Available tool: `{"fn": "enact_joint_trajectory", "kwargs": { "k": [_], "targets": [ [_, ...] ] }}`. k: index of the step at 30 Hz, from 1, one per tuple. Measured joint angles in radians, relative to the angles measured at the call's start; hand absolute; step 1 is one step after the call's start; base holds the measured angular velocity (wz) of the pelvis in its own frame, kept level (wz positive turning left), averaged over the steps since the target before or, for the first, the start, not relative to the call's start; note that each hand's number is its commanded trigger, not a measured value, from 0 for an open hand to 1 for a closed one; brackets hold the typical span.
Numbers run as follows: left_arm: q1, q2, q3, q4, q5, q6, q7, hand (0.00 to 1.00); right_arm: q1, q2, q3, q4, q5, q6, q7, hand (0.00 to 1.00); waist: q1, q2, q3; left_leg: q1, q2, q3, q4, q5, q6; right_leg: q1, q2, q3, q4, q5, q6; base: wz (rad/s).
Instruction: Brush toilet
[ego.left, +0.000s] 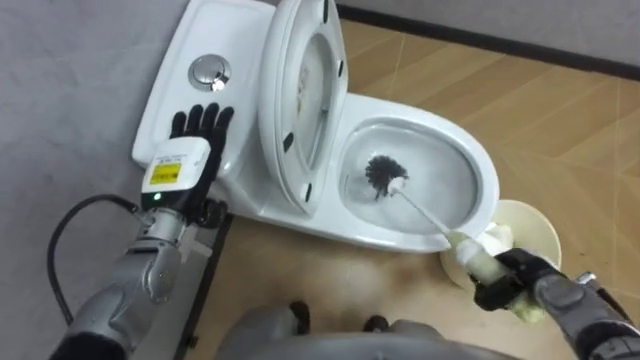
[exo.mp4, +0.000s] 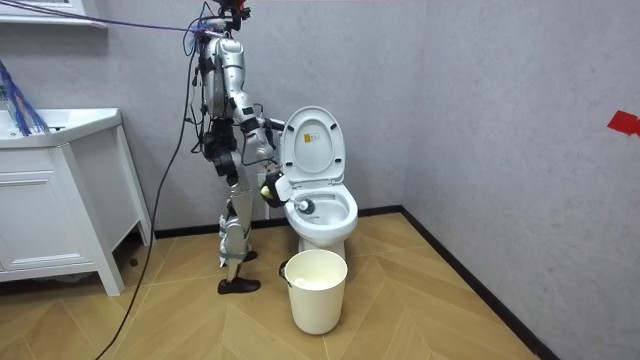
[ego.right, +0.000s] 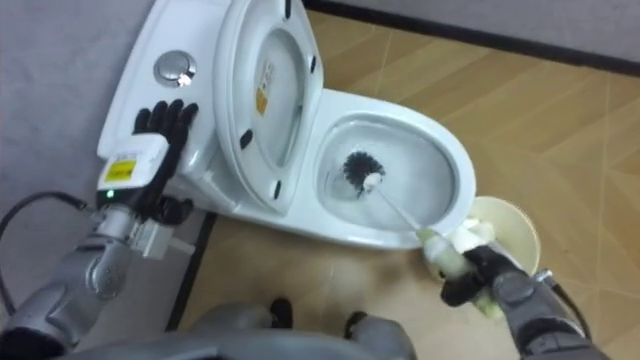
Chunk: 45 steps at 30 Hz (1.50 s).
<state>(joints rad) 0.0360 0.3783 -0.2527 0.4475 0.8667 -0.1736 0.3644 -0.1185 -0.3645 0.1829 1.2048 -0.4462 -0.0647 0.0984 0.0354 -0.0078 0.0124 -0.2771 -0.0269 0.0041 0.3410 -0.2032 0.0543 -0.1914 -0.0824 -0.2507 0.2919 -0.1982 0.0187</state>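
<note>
There was one toilet (ego.left: 400, 238) with one raised lid (ego.left: 305, 100) and one flush button (ego.left: 210, 71) on its tank. One toilet brush (ego.left: 383, 175) was present, along with one cream bucket (exo.mp4: 317, 292) and one white cabinet (exo.mp4: 50, 205). Two hands showed: the left hand (ego.left: 195, 145) and the right hand (ego.left: 512, 278).

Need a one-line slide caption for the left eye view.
Right hand holds the toilet brush, bristles in the bowl, lid raised; left hand open at the cistern.

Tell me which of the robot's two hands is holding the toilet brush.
The right hand, fingers curled round the toilet brush beside the bowl; the left hand holds nothing, its fingers straight over the tank.
</note>
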Motion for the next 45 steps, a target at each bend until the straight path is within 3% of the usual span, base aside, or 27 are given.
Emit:
{"fn": "enact_joint_trajectory", "kwargs": {
  "k": [4, 6, 10, 13, 15, 18, 21, 25, 29, 31, 33, 35, 37, 40, 42, 45],
  "targets": [
    [-0.061, 0.011, 0.001, 0.051, 0.001, -0.009, 0.054, 0.00, -0.015, -0.007, 0.014, 0.002, -0.064, 0.000, -0.036, 1.00, 0.000, 0.006, 0.0061, -0.084, 0.009, 0.014, 0.026, 0.003, 0.002, -0.089, -0.003, -0.001, 0.043, 0.007, -0.009, -0.12],
    [-0.108, 0.027, 0.000, 0.085, 0.001, -0.026, 0.091, 0.00, -0.027, -0.021, 0.041, -0.003, -0.095, 0.000, -0.070, 1.00, 0.000, 0.007, 0.0140, -0.137, 0.010, 0.019, 0.040, 0.016, 0.000, -0.149, -0.006, 0.000, 0.072, 0.011, -0.015, -0.02],
    [-0.161, 0.032, 0.000, 0.107, -0.001, -0.027, 0.138, 0.00, -0.059, -0.043, 0.078, -0.012, -0.175, 0.003, -0.118, 1.00, 0.004, 0.008, 0.0201, -0.214, 0.011, 0.017, 0.053, 0.038, -0.006, -0.231, -0.008, -0.007, 0.093, 0.018, -0.028, 0.00],
    [-0.198, 0.032, -0.007, 0.114, -0.001, -0.026, 0.176, 0.00, -0.081, -0.085, 0.117, -0.043, -0.240, 0.014, -0.176, 1.00, 0.013, 0.016, 0.0235, -0.288, 0.013, 0.005, 0.088, 0.043, -0.012, -0.299, -0.009, -0.021, 0.126, 0.014, -0.040, 0.07],
    [-0.228, 0.031, -0.029, 0.125, -0.014, -0.021, 0.212, 0.00, -0.102, -0.117, 0.162, -0.047, -0.281, 0.043, -0.224, 1.00, 0.030, 0.022, 0.0293, -0.326, 0.016, -0.001, 0.106, 0.047, -0.016, -0.337, -0.008, -0.025, 0.143, 0.013, -0.049, 0.05],
    [-0.254, 0.029, -0.059, 0.121, -0.014, 0.000, 0.265, 0.00, -0.108, -0.166, 0.198, -0.104, -0.340, 0.077, -0.291, 1.00, 0.042, 0.042, 0.0273, -0.382, 0.015, -0.020, 0.114, 0.058, -0.023, -0.382, -0.007, -0.044, 0.148, 0.016, -0.056, 0.14],
    [-0.285, 0.029, -0.088, 0.122, -0.021, 0.005, 0.300, 0.00, -0.133, -0.190, 0.269, -0.116, -0.349, 0.111, -0.340, 1.00, 0.067, 0.041, 0.0287, -0.410, 0.014, -0.026, 0.120, 0.063, -0.028, -0.410, -0.016, -0.052, 0.168, 0.010, -0.064, 0.10],
    [-0.333, 0.030, -0.140, 0.123, -0.051, 0.011, 0.326, 0.00, -0.220, -0.192, 0.352, -0.086, -0.349, 0.141, -0.370, 1.00, 0.092, 0.045, 0.0345, -0.440, 0.019, -0.016, 0.137, 0.066, -0.029, -0.425, -0.023, -0.076, 0.185, 0.000, -0.070, 0.20],
    [-0.389, 0.032, -0.175, 0.114, -0.050, 0.011, 0.345, 0.00, -0.345, -0.192, 0.391, -0.081, -0.364, 0.155, -0.378, 1.00, 0.128, 0.017, 0.0598, -0.469, 0.013, -0.010, 0.145, 0.073, -0.029, -0.471, -0.045, -0.081, 0.232, -0.025, -0.077, 0.13],
    [-0.408, 0.037, -0.186, 0.108, -0.051, 0.011, 0.350, 0.00, -0.414, -0.193, 0.414, -0.072, -0.395, 0.175, -0.378, 1.00, 0.142, 0.004, 0.0672, -0.482, 0.013, -0.009, 0.145, 0.080, -0.030, -0.491, -0.051, -0.080, 0.248, -0.029, -0.080, 0.02],
    [-0.439, 0.064, -0.206, 0.090, -0.051, 0.010, 0.370, 0.00, -0.493, -0.216, 0.467, -0.075, -0.409, 0.193, -0.376, 1.00, 0.154, -0.017, 0.0782, -0.503, 0.013, -0.008, 0.149, 0.086, -0.033, -0.520, -0.055, -0.077, 0.267, -0.032, -0.085, 0.02],
    [-0.454, 0.086, -0.221, 0.082, -0.051, 0.010, 0.377, 0.00, -0.539, -0.228, 0.493, -0.069, -0.408, 0.198, -0.368, 1.00, 0.161, -0.029, 0.0842, -0.519, 0.014, -0.009, 0.165, 0.087, -0.033, -0.534, -0.054, -0.075, 0.281, -0.033, -0.088, 0.00],
    [-0.459, 0.092, -0.221, 0.076, -0.051, 0.014, 0.383, 0.00, -0.572, -0.228, 0.496, -0.068, -0.403, 0.198, -0.366, 1.00, 0.161, -0.034, 0.0833, -0.532, 0.015, -0.009, 0.179, 0.087, -0.033, -0.539, -0.054, -0.080, 0.283, -0.034, -0.090, 0.00],
    [-0.468, 0.110, -0.223, 0.066, -0.051, 0.014, 0.391, 0.00, -0.590, -0.221, 0.503, -0.044, -0.281, 0.197, -0.366, 1.00, 0.161, -0.059, 0.0826, -0.536, 0.014, -0.007, 0.177, 0.088, -0.035, -0.551, -0.055, -0.075, 0.301, -0.035, -0.092, -0.02],
    [-0.466, 0.113, -0.221, 0.063, -0.057, 0.022, 0.394, 0.00, -0.590, -0.223, 0.493, -0.035, -0.132, 0.198, -0.366, 1.00, 0.160, -0.072, 0.0824, -0.539, 0.013, 0.001, 0.181, 0.088, -0.034, -0.561, -0.059, -0.066, 0.313, -0.035, -0.092, -0.07],
    [-0.465, 0.115, -0.217, 0.058, -0.090, 0.035, 0.388, 0.00, -0.589, -0.218, 0.459, -0.006, 0.095, 0.198, -0.365, 1.00, 0.159, -0.073, 0.0823, -0.543, 0.013, -0.004, 0.191, 0.088, -0.033, -0.561, -0.055, -0.066, 0.314, -0.031, -0.094, -0.05]
  ]
}}
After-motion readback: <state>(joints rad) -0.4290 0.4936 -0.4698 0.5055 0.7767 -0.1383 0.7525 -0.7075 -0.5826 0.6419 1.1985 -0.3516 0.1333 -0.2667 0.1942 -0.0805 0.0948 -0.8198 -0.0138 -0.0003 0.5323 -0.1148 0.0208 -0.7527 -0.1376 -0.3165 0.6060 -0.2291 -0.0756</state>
